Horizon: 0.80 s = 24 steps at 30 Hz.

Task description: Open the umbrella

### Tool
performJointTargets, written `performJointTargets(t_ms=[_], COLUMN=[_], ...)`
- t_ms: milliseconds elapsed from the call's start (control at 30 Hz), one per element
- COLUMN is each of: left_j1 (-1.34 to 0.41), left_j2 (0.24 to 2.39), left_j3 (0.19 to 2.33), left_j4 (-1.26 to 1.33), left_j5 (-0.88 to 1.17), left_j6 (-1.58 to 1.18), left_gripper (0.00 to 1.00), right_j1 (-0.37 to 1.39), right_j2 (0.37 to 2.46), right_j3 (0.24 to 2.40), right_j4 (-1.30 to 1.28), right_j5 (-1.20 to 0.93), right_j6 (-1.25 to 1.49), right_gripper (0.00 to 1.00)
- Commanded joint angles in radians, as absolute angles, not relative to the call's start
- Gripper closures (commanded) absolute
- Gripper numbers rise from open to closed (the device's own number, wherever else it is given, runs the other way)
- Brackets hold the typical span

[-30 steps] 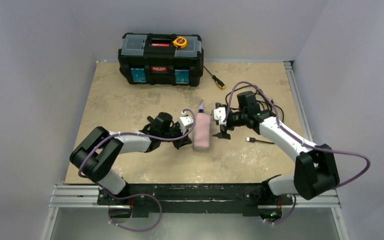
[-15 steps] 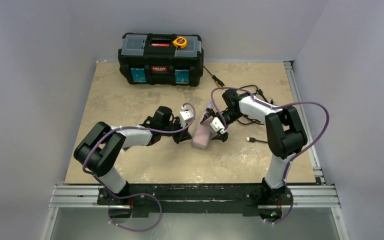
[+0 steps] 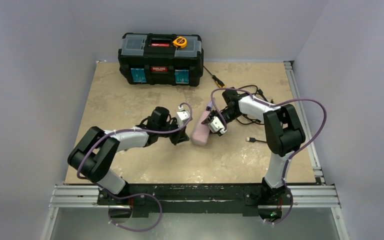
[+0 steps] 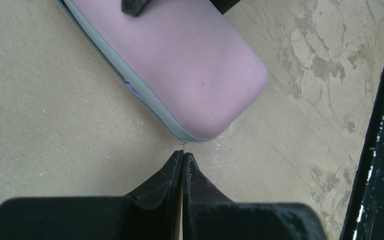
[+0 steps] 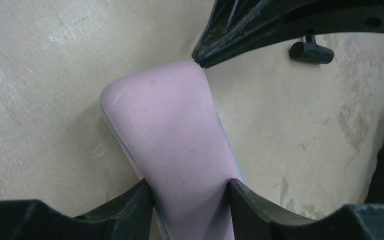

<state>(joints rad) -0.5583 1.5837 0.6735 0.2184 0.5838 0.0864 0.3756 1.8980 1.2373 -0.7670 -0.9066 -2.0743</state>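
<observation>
A pale lavender-pink zip-up case (image 3: 201, 133) with a grey zip band lies on the table between the arms. The umbrella itself is hidden; no shaft or handle shows. My left gripper (image 3: 185, 137) is at the case's near-left end. In the left wrist view it (image 4: 182, 156) is shut on the thin metal zip pull (image 4: 182, 143) at the rounded corner of the case (image 4: 190, 65). My right gripper (image 3: 214, 125) straddles the far part of the case. In the right wrist view it (image 5: 190, 187) is shut on the case (image 5: 175, 130), one finger on each side.
A black toolbox (image 3: 161, 52) with a yellow tape measure (image 3: 180, 42) on top stands at the back. A screwdriver (image 3: 215, 78) lies right of it. Black cables (image 3: 252, 97) lie behind the right wrist, and a small cable (image 3: 257, 140) on the right. A black rail (image 4: 380, 150) edges the table.
My right arm folded in and its gripper came down over the case and closed on it. The case turned, its near end swinging left. My left gripper stayed in place, still shut.
</observation>
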Motion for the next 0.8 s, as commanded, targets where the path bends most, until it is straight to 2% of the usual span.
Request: performJointTargets(t_ms=[0,367,500,533,567,600,667,767], left_j1=[-0.557,-0.575,-0.555,-0.551,-0.547,-0.545,-0.547,-0.551], left_j2=[1.509,1.522,1.500,1.494,1.494,1.494,1.492,1.501], left_j3=[0.617,0.637,0.622,0.618,0.622,0.621,0.598,0.596], left_j4=[0.191,0.279,0.327,0.338,0.335,0.335,0.378,0.395], left_j5=[0.627,0.539,0.436,0.418,0.419,0.429,0.488,0.616], left_j6=[0.012,-0.112,-0.122,-0.103,-0.056,-0.017,0.094,0.219], left_gripper=[1.00,1.00,1.00,0.93,0.72,0.61,0.52,0.45], right_j1=[0.350,0.352,0.353,0.352,0.352,0.352,0.352,0.352], right_j2=[1.875,1.838,1.784,1.772,1.757,1.749,1.740,1.730], right_j3=[1.195,1.218,1.140,1.120,1.102,1.085,1.065,1.048], right_j4=[-0.647,-0.554,-0.553,-0.561,-0.573,-0.581,-0.632,-0.713], right_j5=[-0.801,-0.777,-0.791,-0.781,-0.785,-0.789,-0.794,-0.796], right_j6=[-2.129,-1.637,-1.667,-1.704,-1.753,-1.795,-1.910,-2.052], right_gripper=[0.59,0.69,0.69,0.69,0.70,0.70,0.70,0.71])
